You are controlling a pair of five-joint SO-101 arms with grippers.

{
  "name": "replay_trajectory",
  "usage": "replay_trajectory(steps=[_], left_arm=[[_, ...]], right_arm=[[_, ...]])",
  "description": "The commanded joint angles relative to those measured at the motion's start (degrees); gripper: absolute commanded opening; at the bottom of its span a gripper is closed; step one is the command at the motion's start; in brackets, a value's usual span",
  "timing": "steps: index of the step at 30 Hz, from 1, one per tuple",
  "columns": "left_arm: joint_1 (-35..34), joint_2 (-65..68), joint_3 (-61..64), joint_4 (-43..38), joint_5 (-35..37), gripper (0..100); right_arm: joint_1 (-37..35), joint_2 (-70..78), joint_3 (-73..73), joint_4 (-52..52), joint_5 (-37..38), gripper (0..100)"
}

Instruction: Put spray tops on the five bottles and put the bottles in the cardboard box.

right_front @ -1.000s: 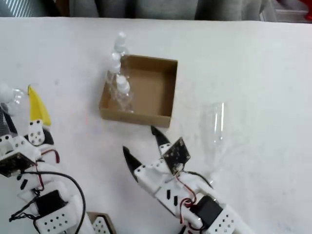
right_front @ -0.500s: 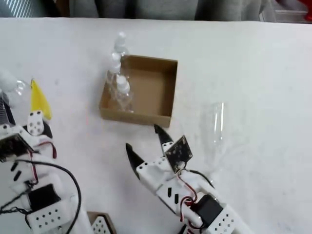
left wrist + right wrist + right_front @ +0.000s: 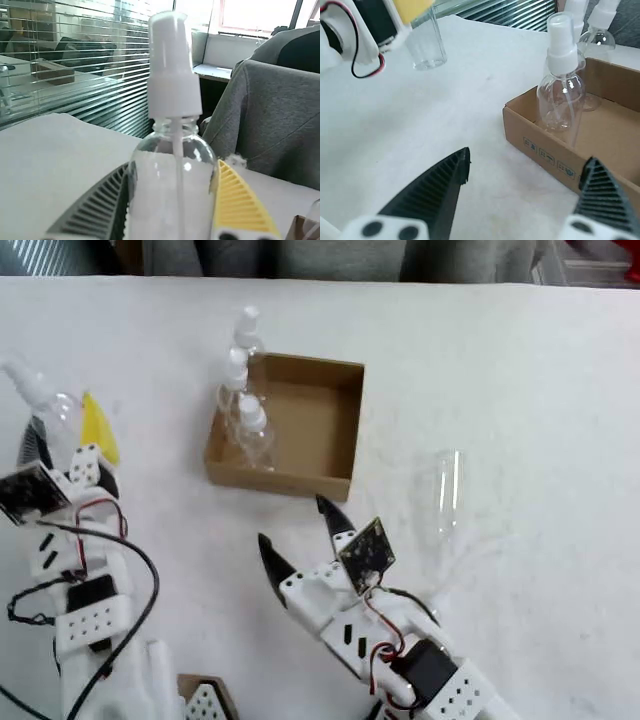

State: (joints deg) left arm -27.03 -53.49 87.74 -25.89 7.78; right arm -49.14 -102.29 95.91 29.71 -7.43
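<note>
My left gripper [image 3: 62, 425], with one yellow and one grey finger, is shut on a clear bottle [image 3: 48, 405] that carries a white spray top [image 3: 171, 75]; it stands near the table's left edge. The cardboard box [image 3: 335, 430] sits mid-table. Three capped bottles stand along its left wall, the nearest [image 3: 253, 430] also seen as the front bottle [image 3: 562, 95] from the right wrist. A clear bottle [image 3: 445, 495] without a top lies on the table right of the box. My right gripper [image 3: 291, 521] hovers open just in front of the box, with nothing between its black fingers [image 3: 437, 195].
The white table's far edge [image 3: 400, 278] runs along the back. A small brown block [image 3: 205, 695] lies at the front edge between the arms. Cables [image 3: 120, 570] hang off the left arm. Open tabletop lies right of the box.
The left arm has swung away from the front edge and toward the box side, carrying the bottle more into view. The right arm has hardly shifted.
</note>
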Motion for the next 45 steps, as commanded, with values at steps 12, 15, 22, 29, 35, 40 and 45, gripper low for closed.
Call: replay_trajectory(steps=[12, 15, 22, 29, 35, 40, 45], left_arm=[[4.2, 25.5, 1.4, -25.6, 0.5, 11], [5.3, 31.6, 1.3, -30.9, 0.5, 11], [8.2, 47.6, 0.9, -46.3, 0.5, 11], [9.4, 62.7, -2.5, -58.3, 0.5, 11], [9.4, 74.3, -5.3, -68.5, 0.5, 11], [11.5, 78.5, -5.6, -71.4, 0.5, 11], [12.3, 78.8, -5.5, -71.6, -4.0, 11]], right_arm=[[0.3, -0.5, 0.6, 0.0, 1.1, 32.1], [0.3, -0.5, 0.6, 0.0, 1.1, 32.1], [0.3, -0.5, 0.6, 0.0, 1.1, 32.1], [0.3, -0.5, 0.7, 0.1, 1.1, 32.1], [0.3, -0.5, 0.7, 0.3, 1.2, 32.1], [0.0, -0.5, 1.0, 0.4, 1.2, 32.1], [0.0, -0.5, 1.0, 0.4, 1.2, 32.1]])
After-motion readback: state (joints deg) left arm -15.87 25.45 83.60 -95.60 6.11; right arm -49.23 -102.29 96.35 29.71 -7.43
